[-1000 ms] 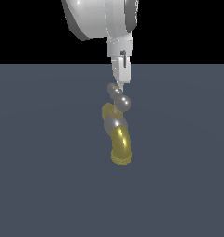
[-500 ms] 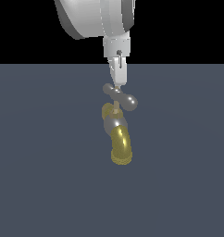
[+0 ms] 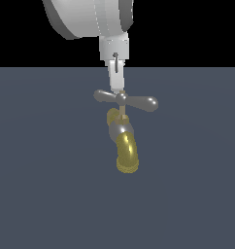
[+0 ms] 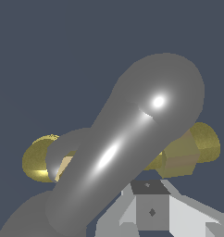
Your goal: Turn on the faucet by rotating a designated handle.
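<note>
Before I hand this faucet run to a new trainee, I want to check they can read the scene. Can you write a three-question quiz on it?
1. True or false: the gripper sits at the middle of the crossbar handle.
2. The brass spout opens toward: A) the floor, B) the arm, C) the exterior view's left.
3. Fill in: in the exterior view, the handle is ____ than the spout.

Key: 1 true; 2 A; 3 wider.
</note>
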